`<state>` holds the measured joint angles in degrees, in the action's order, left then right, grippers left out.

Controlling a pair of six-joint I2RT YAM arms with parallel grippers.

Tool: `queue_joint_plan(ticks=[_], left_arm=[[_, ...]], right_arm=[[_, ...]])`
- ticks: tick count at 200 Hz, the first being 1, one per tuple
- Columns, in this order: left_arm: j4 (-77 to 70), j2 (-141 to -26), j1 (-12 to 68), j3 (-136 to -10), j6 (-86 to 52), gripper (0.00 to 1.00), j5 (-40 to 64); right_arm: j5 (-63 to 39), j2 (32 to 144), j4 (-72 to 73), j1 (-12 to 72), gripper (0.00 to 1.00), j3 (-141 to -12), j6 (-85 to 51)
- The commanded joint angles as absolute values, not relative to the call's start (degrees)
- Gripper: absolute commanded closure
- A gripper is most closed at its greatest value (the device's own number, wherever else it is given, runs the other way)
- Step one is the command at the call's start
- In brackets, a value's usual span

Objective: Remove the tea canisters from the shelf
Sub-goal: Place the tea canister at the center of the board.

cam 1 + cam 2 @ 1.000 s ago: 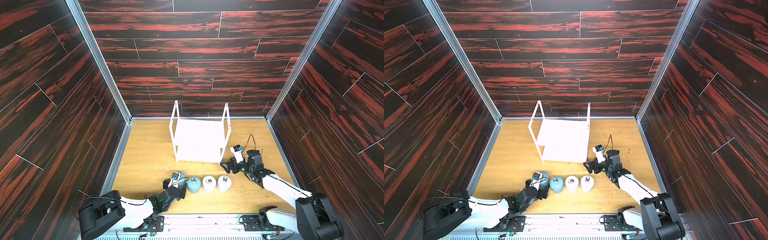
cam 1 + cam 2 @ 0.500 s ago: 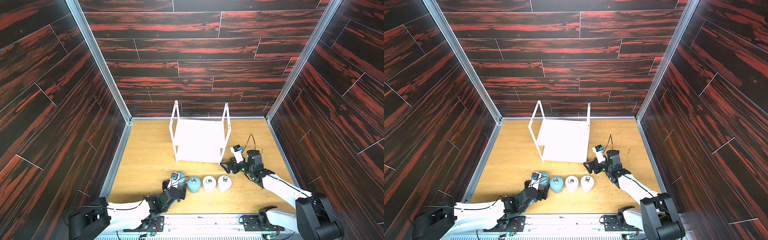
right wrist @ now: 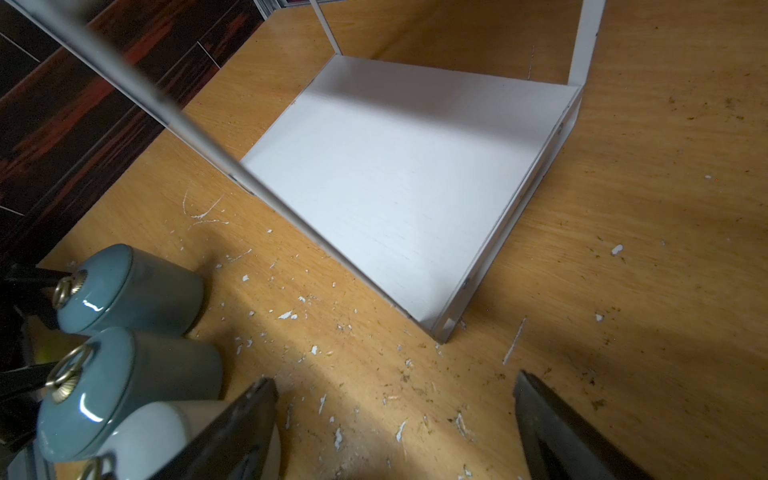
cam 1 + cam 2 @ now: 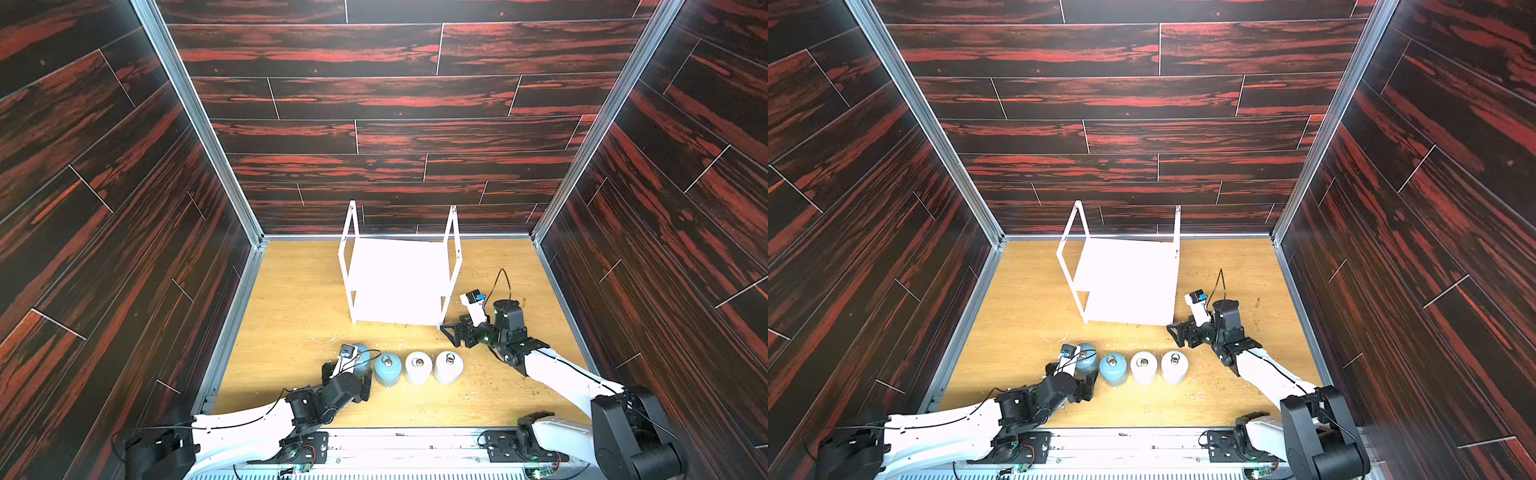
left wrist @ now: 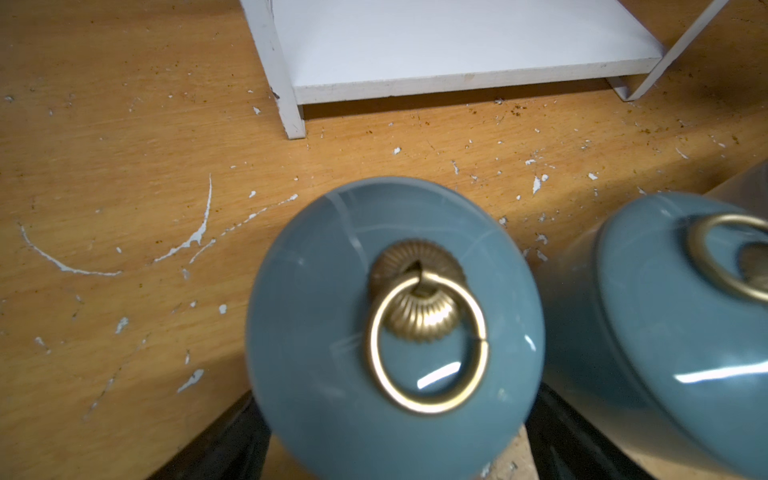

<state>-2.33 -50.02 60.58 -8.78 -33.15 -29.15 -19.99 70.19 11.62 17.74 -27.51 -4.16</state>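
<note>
**A:** Canisters first: where are they sitting?

**B:** All four are standing upright in a row on the wooden surface (image 4: pixel 291 324), in front of the white two-tier shelf (image 4: pixel 399 274) and apart from it. The end blue canister (image 4: pixel 365 358) is sitting just beside the second blue canister (image 4: pixel 388 368). The inner white canister (image 4: pixel 417 365) and the end white canister (image 4: pixel 448 365) are following on.

**A:** And the grippers?

**B:** The left gripper (image 5: pixel 399 444) is straddling the end blue canister, with its fingers (image 5: pixel 220 449) flanking it. Whether they are pressing it, I cannot tell. The right gripper (image 4: pixel 452 334) is hovering near the shelf's front corner, fingers spread wide, holding nothing.
</note>
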Motion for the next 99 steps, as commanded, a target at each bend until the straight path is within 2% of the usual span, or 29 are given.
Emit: queue_joint_plan(ticks=[1, 99], left_arm=[[4.9, -47.1, 60.9, -10.9, -35.7, 0.02, -27.6], [19.2, -38.5, 61.0, -16.6, -36.6, 0.05, -25.8]], right_arm=[[-20.4, 70.8, 12.0, 18.0, 0.07, -27.2, -3.6], [-19.9, 70.7, 11.1, 18.0, 0.07, -28.0, -3.3]])
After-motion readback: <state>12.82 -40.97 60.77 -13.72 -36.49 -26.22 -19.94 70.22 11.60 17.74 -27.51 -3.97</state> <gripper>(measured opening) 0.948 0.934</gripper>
